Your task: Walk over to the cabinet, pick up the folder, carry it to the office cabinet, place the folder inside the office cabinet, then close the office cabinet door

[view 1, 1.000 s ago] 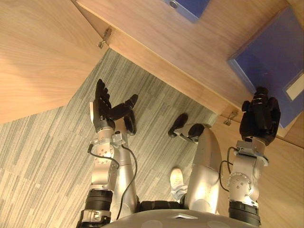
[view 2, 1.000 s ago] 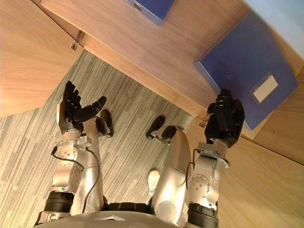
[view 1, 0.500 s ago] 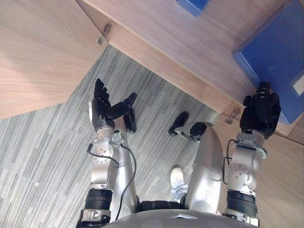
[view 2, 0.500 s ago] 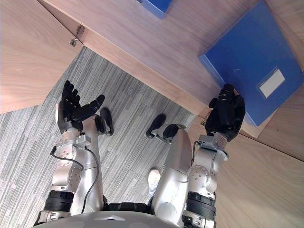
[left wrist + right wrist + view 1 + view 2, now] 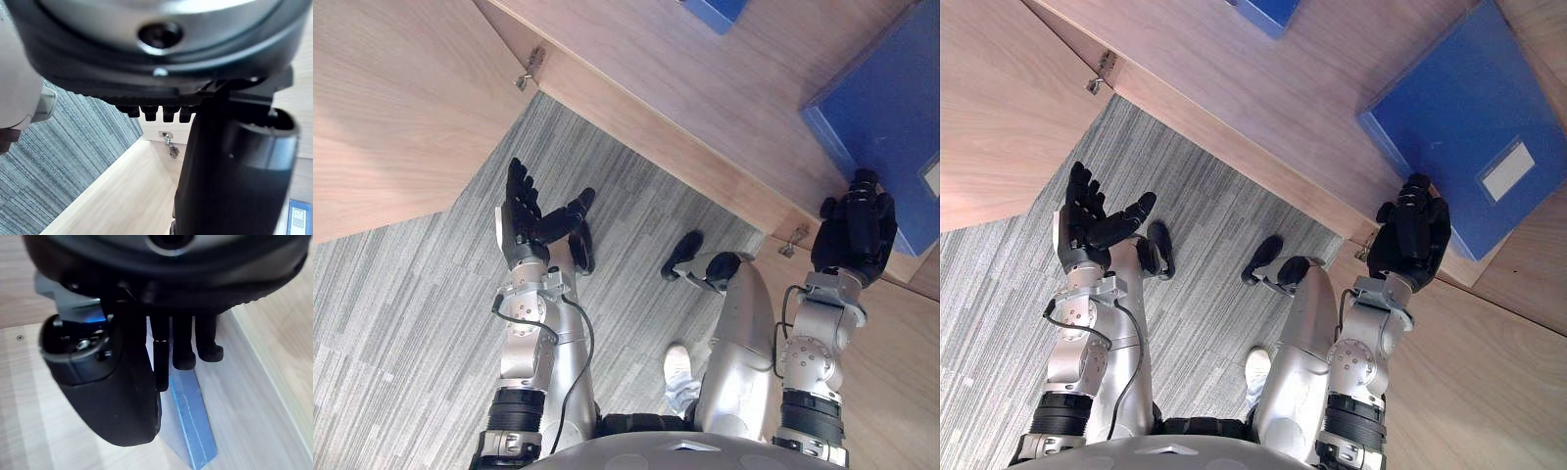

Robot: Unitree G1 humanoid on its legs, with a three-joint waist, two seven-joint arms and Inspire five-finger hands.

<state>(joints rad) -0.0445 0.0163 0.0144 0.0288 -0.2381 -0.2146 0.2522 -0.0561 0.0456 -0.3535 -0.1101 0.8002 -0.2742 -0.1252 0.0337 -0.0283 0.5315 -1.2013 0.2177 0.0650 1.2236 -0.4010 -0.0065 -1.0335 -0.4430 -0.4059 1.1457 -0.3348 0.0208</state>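
A blue folder (image 5: 1464,127) with a white label lies flat on the cabinet's wooden shelf (image 5: 1312,88) at the upper right. My right hand (image 5: 1408,240) is closed at the folder's near corner, and its fingertips (image 5: 183,345) reach the folder's edge (image 5: 190,431) without curling round it. My left hand (image 5: 524,225) hangs open over the grey carpet, palm inward and holding nothing. Its straight fingers (image 5: 161,112) point toward the cabinet's inner corner.
A second blue folder (image 5: 715,10) sits deeper on the shelf. The left cabinet door (image 5: 391,108) stands swung open on its hinge (image 5: 529,70). The right door (image 5: 1469,372) lies under my right arm, by another hinge (image 5: 791,240). Grey striped carpet (image 5: 411,323) lies below.
The whole picture has shifted a little, so the camera moved. My right hand has stayed at the folder's near corner. The left hand has kept its pose.
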